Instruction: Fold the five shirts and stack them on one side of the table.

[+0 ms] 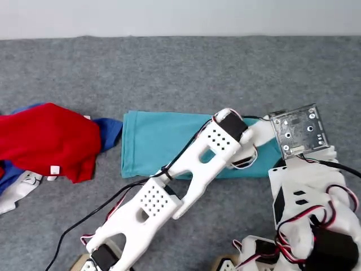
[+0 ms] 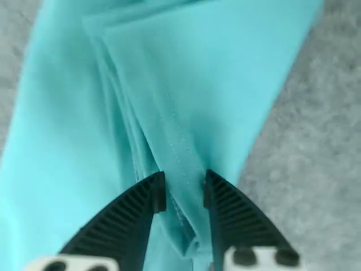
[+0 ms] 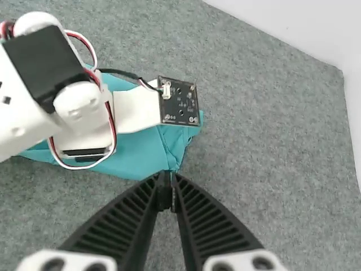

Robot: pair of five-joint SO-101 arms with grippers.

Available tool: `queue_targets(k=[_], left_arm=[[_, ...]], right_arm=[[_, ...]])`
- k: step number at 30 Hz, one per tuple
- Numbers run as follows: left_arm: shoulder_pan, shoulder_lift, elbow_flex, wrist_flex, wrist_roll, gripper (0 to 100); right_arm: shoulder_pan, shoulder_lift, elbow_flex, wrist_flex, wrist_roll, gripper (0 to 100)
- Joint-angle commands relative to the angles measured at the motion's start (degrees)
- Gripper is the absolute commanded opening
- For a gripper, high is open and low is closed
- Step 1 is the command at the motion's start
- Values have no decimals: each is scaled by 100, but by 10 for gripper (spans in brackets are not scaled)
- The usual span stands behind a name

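Teal half-folded cotton shirt (image 1: 158, 144): left gripper (image 2: 184, 183) straddles a fold at its right end, jaws part open; right gripper is closed on nothing above the table; next, probably fold it leftward.

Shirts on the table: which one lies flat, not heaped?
The teal shirt, in the middle. The red shirt, blue shirt and white shirt are heaped together at the high view's left.

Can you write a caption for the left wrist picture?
Left tool's part-open fingers straddle a fold of the teal shirt on the grey table.
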Motion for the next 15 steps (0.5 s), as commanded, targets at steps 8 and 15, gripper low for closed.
queue_targets(k=[8, 15], left_arm=[[-791, -422, 391, -378, 9, 126], [-598, -440, 391, -527, 9, 126]], right_arm=[[-48, 40, -9, -66, 26, 22], [-48, 48, -9, -66, 26, 22]])
